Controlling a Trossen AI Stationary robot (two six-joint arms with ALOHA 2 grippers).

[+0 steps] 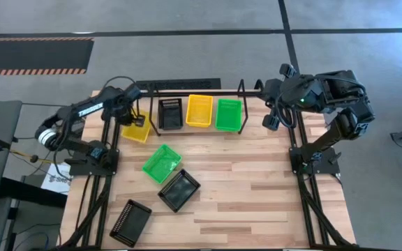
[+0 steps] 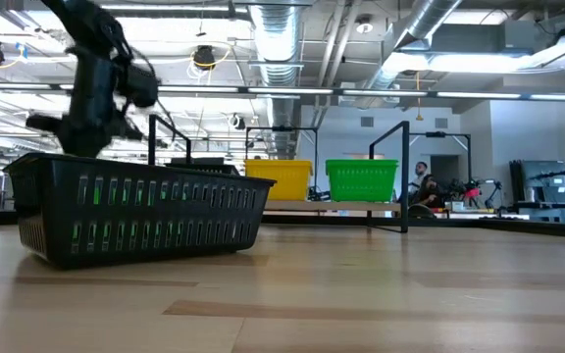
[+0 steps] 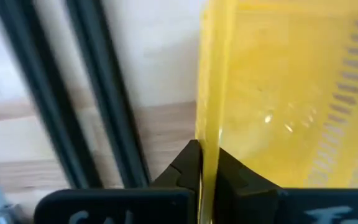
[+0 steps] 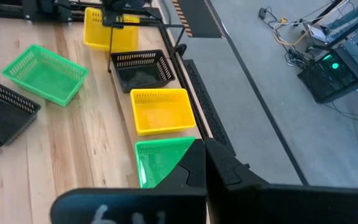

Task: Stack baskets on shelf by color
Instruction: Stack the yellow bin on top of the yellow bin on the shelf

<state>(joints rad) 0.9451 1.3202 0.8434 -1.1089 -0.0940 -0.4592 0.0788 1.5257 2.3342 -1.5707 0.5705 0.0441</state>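
On the shelf (image 1: 187,91) at the table's far edge, a black basket (image 1: 170,113), a yellow basket (image 1: 199,110) and a green basket (image 1: 228,114) stand side by side. Just left of the shelf, my left gripper (image 1: 141,120) points down, shut on another yellow basket (image 1: 135,132). A green basket (image 1: 162,162) and two black baskets (image 1: 179,189), (image 1: 130,222) rest bottom down on the table. My right gripper (image 4: 205,163) waits shut, raised beyond the shelf's right end. My left gripper pinches one side wall (image 3: 209,134) of the yellow basket at its rim, one finger (image 3: 185,168) outside and one finger (image 3: 232,174) inside. The fingers come from above, pointing down. Whether the basket's bottom is off the table I cannot tell.
The shelf's black uprights (image 1: 241,104) stand between and beside the baskets. Black frame tubes (image 3: 104,93) run close to the held basket at the table's left edge. The table's near right part (image 1: 257,202) is bare wood.
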